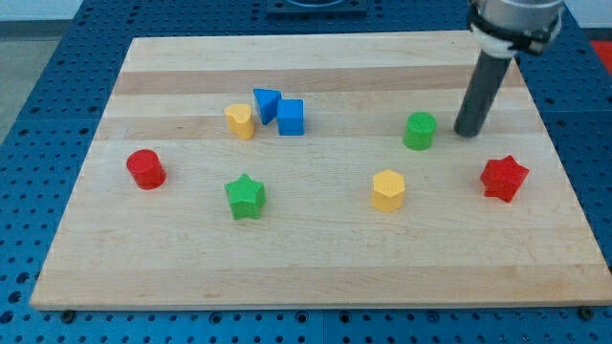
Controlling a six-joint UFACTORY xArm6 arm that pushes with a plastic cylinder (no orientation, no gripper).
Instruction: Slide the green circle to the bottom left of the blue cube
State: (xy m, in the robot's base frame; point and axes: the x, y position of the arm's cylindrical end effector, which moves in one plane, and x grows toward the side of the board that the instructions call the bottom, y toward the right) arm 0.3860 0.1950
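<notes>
The green circle (419, 131) is a short green cylinder on the wooden board, right of centre. The blue cube (291, 117) stands left of it, near the board's middle top, touching a blue triangle (267, 102). My tip (468, 132) rests on the board just to the right of the green circle, a small gap apart from it. The dark rod rises from the tip toward the view's top right.
A yellow heart-like block (240, 121) sits left of the blue triangle. A red cylinder (146, 168) is at the left, a green star (245, 196) below the blue blocks, a yellow hexagon (388, 189) below the green circle, a red star (504, 178) at the right.
</notes>
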